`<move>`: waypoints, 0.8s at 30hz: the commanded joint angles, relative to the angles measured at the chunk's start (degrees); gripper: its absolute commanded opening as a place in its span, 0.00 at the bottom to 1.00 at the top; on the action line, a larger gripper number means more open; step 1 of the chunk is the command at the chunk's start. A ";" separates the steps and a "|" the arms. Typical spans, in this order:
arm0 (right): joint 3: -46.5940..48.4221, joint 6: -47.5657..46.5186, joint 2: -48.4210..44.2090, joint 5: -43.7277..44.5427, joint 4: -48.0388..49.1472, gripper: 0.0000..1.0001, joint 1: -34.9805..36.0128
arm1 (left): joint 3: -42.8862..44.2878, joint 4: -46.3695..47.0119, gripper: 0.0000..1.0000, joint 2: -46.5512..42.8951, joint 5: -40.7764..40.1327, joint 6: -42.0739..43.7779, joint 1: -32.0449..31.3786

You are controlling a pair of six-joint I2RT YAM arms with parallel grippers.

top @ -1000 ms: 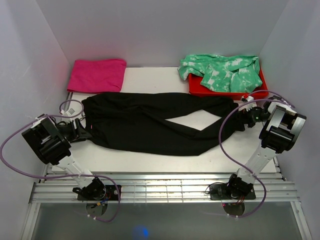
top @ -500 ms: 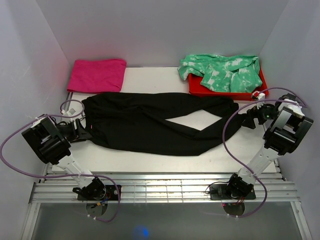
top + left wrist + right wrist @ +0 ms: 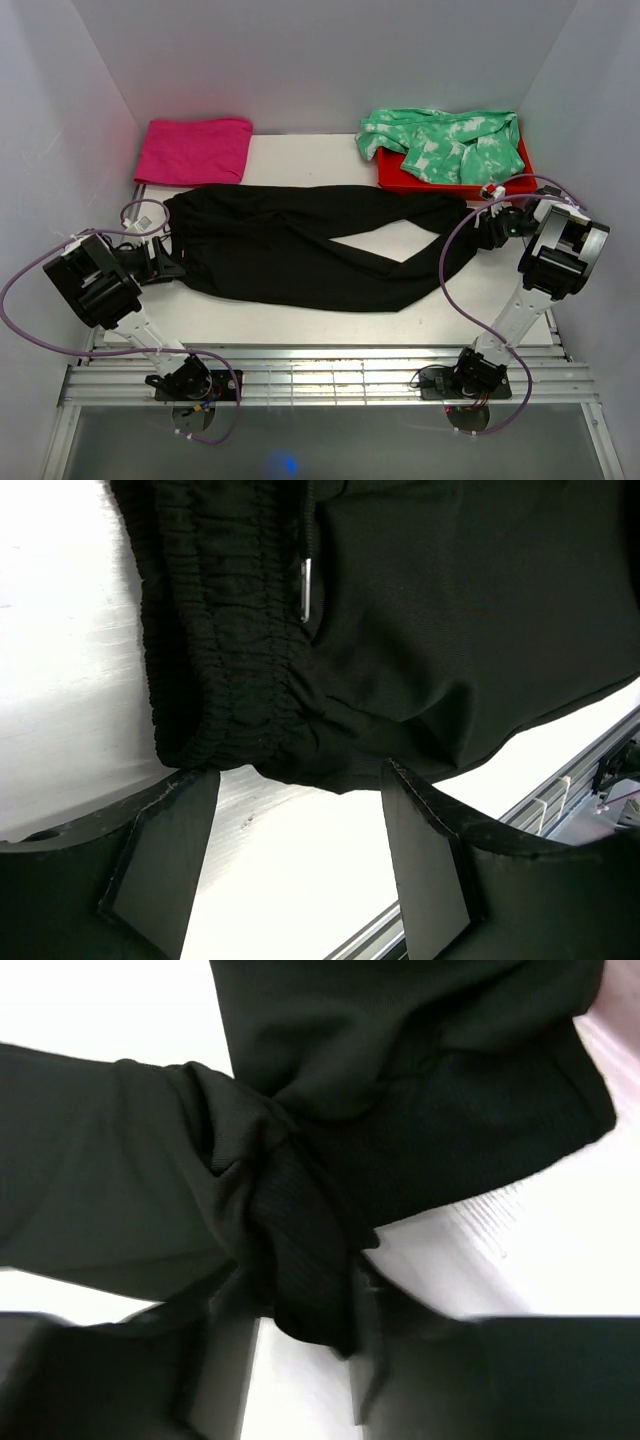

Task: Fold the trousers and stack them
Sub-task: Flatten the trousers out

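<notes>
The black trousers lie spread across the table, waistband to the left and both legs running right. My left gripper sits low at the waistband's near corner. In the left wrist view that gripper is open, its tips just short of the elastic waistband, with only bare table between the fingers. My right gripper is at the ankle end. In the right wrist view one leg's bunched cuff fills the gap of the right gripper, and both blurred fingers press against the cloth.
A folded magenta cloth lies at the back left. A red tray at the back right holds a green-and-white tie-dye garment. White walls enclose three sides. A metal rail runs along the near edge.
My right gripper swung out to the right, came back to the cuffs and closed from wide open onto one of them. The left gripper stayed in place and opened slightly wider.
</notes>
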 commanded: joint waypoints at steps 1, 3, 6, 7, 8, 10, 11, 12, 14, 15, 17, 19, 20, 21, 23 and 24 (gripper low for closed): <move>-0.39 1.12 -2.91 -1.84 -1.55 0.28 -0.44 | 0.28 -0.93 0.76 -2.31 4.83 2.87 0.05; 0.40 1.03 -5.02 -1.57 -3.84 0.08 -0.88 | 0.11 -1.90 0.76 -2.75 7.83 3.67 -0.29; 2.86 5.85 -7.65 0.09 -6.92 0.08 -1.49 | -0.24 -0.15 0.68 -2.57 6.87 1.92 -1.00; 3.73 6.56 -8.18 0.62 -8.41 0.08 -1.67 | -0.07 0.29 0.64 -2.57 6.52 1.22 -1.09; 4.26 7.18 -9.58 1.50 -10.51 0.08 -2.10 | 0.37 0.65 0.53 -2.66 6.08 0.86 -1.09; 5.15 10.15 -10.91 6.41 -11.32 0.08 -2.11 | 1.16 0.56 0.40 -3.10 5.72 0.33 -0.92; 5.58 10.87 -11.78 8.25 -13.06 0.08 -2.11 | 2.12 -0.22 0.26 -3.53 5.81 0.16 -0.91; 6.28 11.31 -12.14 12.28 -14.21 0.08 -2.20 | 2.82 -0.84 0.19 -4.58 5.64 0.16 -0.74; 6.99 11.23 -12.75 15.99 -18.15 0.08 -2.37 | 4.32 -1.89 0.00 -5.99 4.76 -0.54 -0.39; 6.99 11.58 -13.02 19.75 -18.96 0.08 -2.63 | 4.76 -2.07 0.00 -6.78 3.89 -0.81 -0.13; 6.91 11.67 -14.07 23.11 -20.37 0.08 -3.25 | 5.29 -3.12 0.00 -9.07 1.16 -0.29 0.49; 6.47 11.67 -14.43 28.38 -21.51 0.08 -3.69 | 5.99 -4.18 0.00 -10.74 -1.21 0.85 1.80; 6.47 11.67 -13.99 29.88 -22.47 0.08 -4.13 | 6.17 -5.05 0.00 -11.09 -2.44 1.21 2.42; 6.47 11.93 -13.64 32.50 -23.96 0.08 -4.30 | 6.35 -5.24 0.00 -11.36 -3.41 1.82 3.56; 6.03 12.37 -12.32 34.81 -25.20 0.08 -4.83 | 6.35 -5.50 0.00 -12.06 -5.61 2.96 4.97; 5.68 12.80 -11.88 36.38 -25.47 0.08 -5.09 | 6.26 -5.24 0.00 -12.15 -6.22 3.14 6.63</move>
